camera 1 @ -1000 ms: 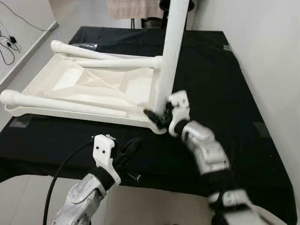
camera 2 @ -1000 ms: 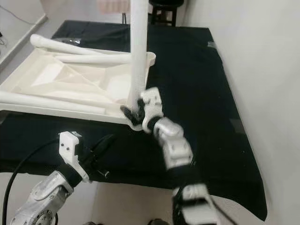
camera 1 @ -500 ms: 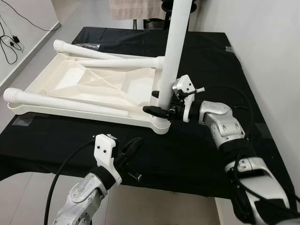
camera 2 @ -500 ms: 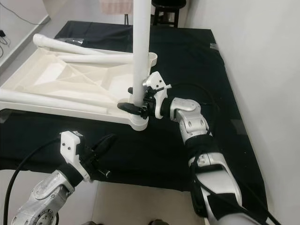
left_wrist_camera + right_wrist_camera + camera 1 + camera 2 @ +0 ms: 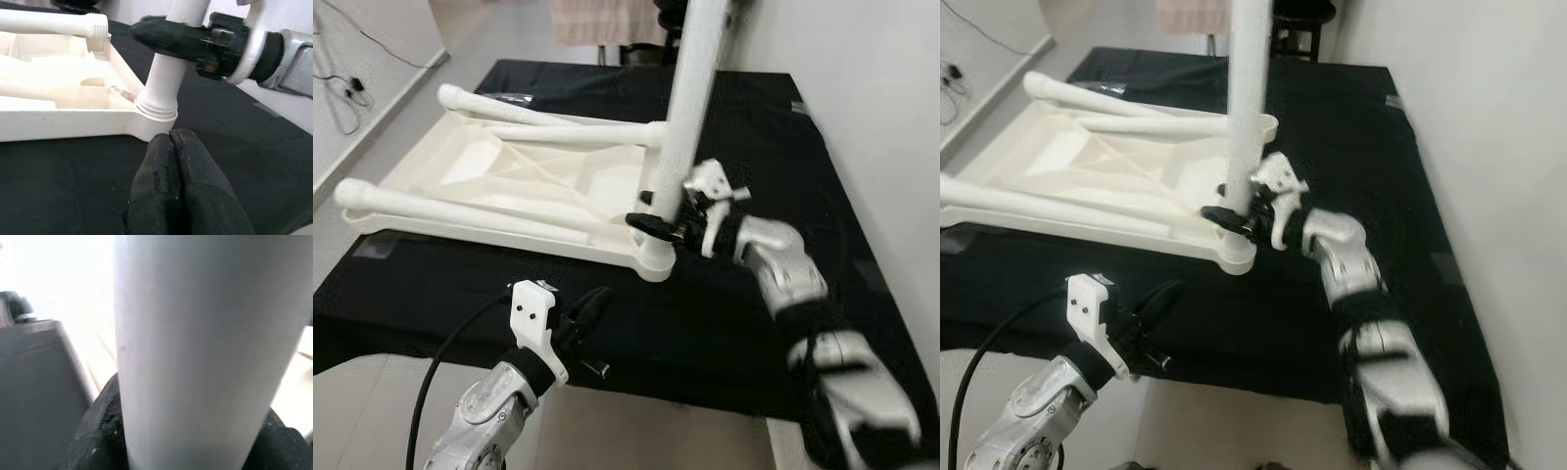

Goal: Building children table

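Tabletop [image 5: 509,191], white plastic and turned underside up, is lying on a bench [image 5: 744,108] draped in black cloth, which is standing beside a pale wall [image 5: 871,108] with light floor [image 5: 372,127] running along its other side. Three white legs [image 5: 460,211] are lying flat across the tabletop, and a fourth leg [image 5: 690,88] is standing upright in the socket at the corner nearest the robot. The right tool [image 5: 656,220] is reaching in from the wall side and clamping its black fingers [image 5: 166,36] around this upright leg just above the socket. The left tool [image 5: 173,147] is hovering over the black cloth near that same corner, apart from it, its two fingers pressed together and holding nothing.
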Controlling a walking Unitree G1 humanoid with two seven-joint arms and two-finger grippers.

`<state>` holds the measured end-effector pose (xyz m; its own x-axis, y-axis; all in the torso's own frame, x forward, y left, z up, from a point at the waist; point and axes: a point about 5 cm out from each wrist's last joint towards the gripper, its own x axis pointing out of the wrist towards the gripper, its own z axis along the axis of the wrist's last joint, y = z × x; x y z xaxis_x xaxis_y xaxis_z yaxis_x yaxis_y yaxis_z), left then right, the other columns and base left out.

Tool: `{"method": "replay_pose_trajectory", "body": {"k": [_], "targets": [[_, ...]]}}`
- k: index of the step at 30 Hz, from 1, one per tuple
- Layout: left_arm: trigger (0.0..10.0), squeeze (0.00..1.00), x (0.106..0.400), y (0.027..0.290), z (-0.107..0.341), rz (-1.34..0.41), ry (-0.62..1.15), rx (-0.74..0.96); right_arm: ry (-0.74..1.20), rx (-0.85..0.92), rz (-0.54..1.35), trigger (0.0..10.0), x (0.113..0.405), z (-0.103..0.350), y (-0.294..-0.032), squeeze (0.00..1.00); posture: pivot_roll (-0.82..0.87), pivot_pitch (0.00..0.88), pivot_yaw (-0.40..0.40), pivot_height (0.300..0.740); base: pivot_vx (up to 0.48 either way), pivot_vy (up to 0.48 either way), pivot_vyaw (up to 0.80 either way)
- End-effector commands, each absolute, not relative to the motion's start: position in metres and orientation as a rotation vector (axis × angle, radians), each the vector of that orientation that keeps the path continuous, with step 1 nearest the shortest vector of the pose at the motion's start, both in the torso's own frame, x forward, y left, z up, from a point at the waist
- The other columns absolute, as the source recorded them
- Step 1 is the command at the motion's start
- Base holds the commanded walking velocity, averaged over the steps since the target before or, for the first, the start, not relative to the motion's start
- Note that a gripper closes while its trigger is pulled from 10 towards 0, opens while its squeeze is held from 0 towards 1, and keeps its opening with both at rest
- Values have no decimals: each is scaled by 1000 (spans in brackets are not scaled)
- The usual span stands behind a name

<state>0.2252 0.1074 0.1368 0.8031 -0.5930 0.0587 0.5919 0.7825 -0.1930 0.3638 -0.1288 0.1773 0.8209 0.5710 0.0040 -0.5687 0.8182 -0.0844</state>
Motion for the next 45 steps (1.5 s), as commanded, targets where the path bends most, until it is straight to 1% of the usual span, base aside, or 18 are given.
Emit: {"method": "replay_pose_trajectory", "body": {"k": [1,2,3,7,11,12,13,14,16,17,22,23,24,32,33,34,35,45], "targets": [[10000,0,224,110,134,-628,15,-202,185,-77,195,0,350,133,-151,0,59,145,-38,740,0,0,0],[10000,0,225,111,134,-630,16,-201,202,-37,154,0,334,127,-135,0,56,150,-31,740,0,0,0],[10000,0,225,111,134,-630,16,-201,202,-37,154,0,334,127,-135,0,56,150,-31,740,0,0,0],[10000,0,226,111,134,-633,18,-202,161,-38,306,0,323,131,-100,0,50,142,-31,740,0,0,0],[10000,0,227,110,134,-633,17,-203,142,-80,315,0,332,137,-98,0,50,138,-42,740,0,0,0],[10000,0,227,110,134,-629,15,-203,122,-117,301,4588,338,143,-100,0,49,138,-42,740,0,0,0],[10000,0,228,110,134,-627,13,-203,106,-143,291,4588,341,147,-100,0,49,138,-42,740,0,0,0],[10000,0,228,110,134,-622,10,-201,91,-131,291,10000,342,154,-99,631,48,136,-39,740,0,0,0],[10000,0,228,110,134,-619,9,-200,84,-117,292,10000,343,158,-98,631,48,136,-39,740,0,0,0],[10000,0,228,110,134,-619,8,-200,69,-97,299,10000,344,164,-97,1000,47,136,-40,740,0,0,0],[10000,0,229,109,134,-625,10,-209,-39,-46,440,10000,354,189,-94,1000,43,133,-40,740,0,0,0],[10000,0,229,108,134,-626,10,-211,-68,-44,508,10000,355,195,-93,525,43,133,-40,740,0,0,0],[10000,0,229,108,134,-627,10,-212,-99,-65,602,10000,355,200,-92,0,42,132,-43,740,0,0,0],[10000,0,229,107,134,-625,7,-216,-91,-230,945,10000,362,203,-96,0,44,129,-46,740,0,0,0],[10000,0,229,106,134,-625,7,-216,-71,-210,959,7922,366,202,-99,0,45,128,-46,740,0,0,0],[10000,0,229,106,134,-625,7,-216,-58,-188,966,7922,369,202,-101,0,45,128,-46,740,0,0,0],[10000,0,229,106,134,-625,7,-217,-45,-181,972,0,372,201,-104,0,50,125,-47,740,0,0,0],[10000,0,228,105,134,-624,7,-219,-14,-187,958,0,378,198,-125,0,44,129,-47,740,0,0,0]]}}
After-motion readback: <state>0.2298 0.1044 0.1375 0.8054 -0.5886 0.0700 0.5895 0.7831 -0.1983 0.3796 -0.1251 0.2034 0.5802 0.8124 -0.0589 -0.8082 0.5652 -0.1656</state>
